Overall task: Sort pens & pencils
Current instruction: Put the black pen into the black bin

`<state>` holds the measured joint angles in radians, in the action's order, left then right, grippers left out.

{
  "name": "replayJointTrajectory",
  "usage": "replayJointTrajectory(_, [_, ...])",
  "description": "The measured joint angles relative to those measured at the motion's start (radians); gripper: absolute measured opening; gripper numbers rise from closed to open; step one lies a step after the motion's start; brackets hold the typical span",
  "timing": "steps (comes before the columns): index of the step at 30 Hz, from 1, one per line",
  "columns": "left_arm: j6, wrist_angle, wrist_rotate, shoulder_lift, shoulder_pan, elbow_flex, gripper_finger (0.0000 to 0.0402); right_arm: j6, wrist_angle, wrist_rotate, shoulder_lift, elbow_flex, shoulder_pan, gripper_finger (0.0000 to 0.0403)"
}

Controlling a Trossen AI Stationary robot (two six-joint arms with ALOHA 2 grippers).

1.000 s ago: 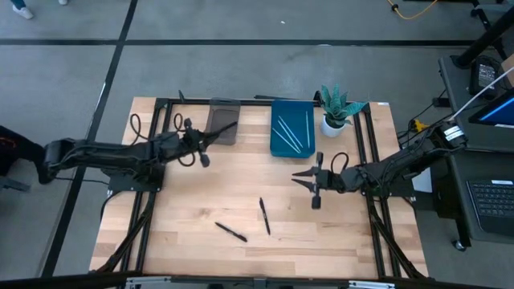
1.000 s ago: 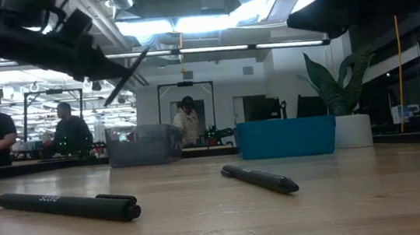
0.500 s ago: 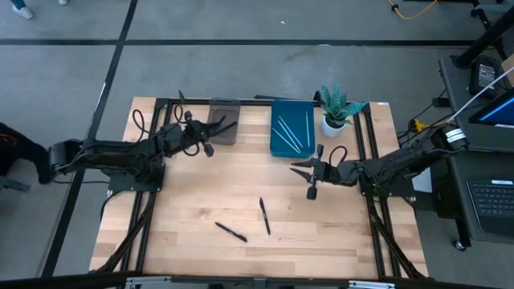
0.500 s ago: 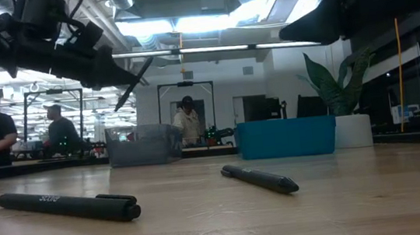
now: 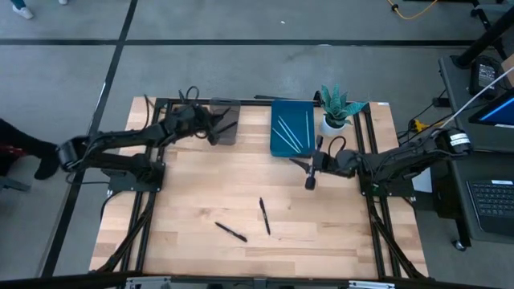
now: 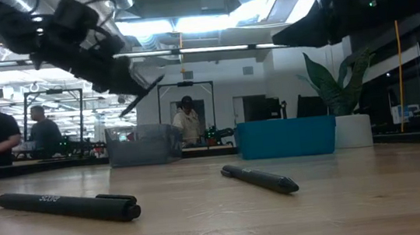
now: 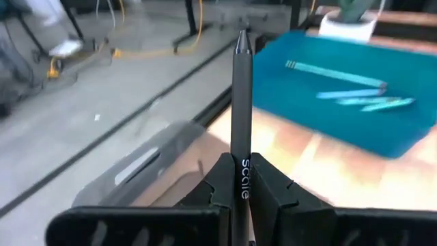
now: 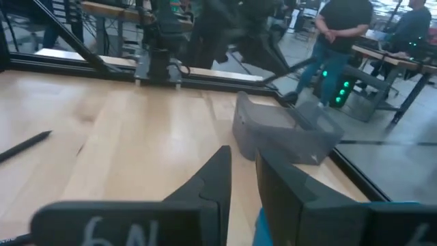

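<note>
Carrying a black pen (image 7: 240, 109) clamped between its fingers (image 7: 218, 181), the left gripper (image 5: 210, 127) hovers at the grey tray (image 5: 224, 122), the landmark for what follows. The pen juts forward from the fingertips, its tip reaching over the tray's interior; in the low view the same pen (image 6: 142, 95) slants down and away from the gripper (image 6: 130, 85), clear of the table (image 5: 193, 201).

Just beside the grey tray stands the teal tray (image 5: 291, 128), holding several pale blue-teal pencils (image 5: 286, 133) — three or four, as best the left wrist view shows. Two more black pens lie on the bare wood well short of the grey tray: one (image 5: 264, 216) near the table's middle, one (image 5: 230, 232) nearer the front edge.

The right gripper (image 5: 308, 172) waits at the near corner of the teal tray, fingers narrowly parted and empty.

Risks, as judged — a release while the tip overhangs the far wall could tip the pen out onto the frame; a slanted drop could leave it propped on the rim rather than flat inside.
</note>
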<state>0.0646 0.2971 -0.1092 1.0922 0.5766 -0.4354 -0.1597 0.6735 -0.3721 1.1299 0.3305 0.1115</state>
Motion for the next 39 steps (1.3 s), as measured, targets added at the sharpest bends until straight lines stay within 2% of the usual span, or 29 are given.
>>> replayJointTrajectory(7, [0.007,-0.073,0.074,0.083,0.067,-0.071,0.0016,0.002,-0.032,0.035,-0.002,0.000,-0.031,0.0071])
replayJointTrajectory(12, [0.000,-0.262,0.075,0.129,0.101,-0.145,0.0016,0.010,-0.047,0.036,-0.002,0.000,-0.036,0.0071])
replayJointTrajectory(21, [0.008,-0.471,0.106,0.200,0.126,-0.283,0.0016,-0.001,-0.044,0.036,-0.002,0.000,-0.036,0.0071])
replayJointTrajectory(33, [-0.015,-0.488,0.129,0.370,0.134,-0.382,0.0016,-0.003,-0.049,0.036,-0.001,0.000,-0.036,0.0071])
replayJointTrajectory(39, [-0.029,-0.495,0.131,0.419,0.145,-0.388,0.0016,-0.003,-0.058,0.036,-0.001,0.000,-0.036,0.0071])
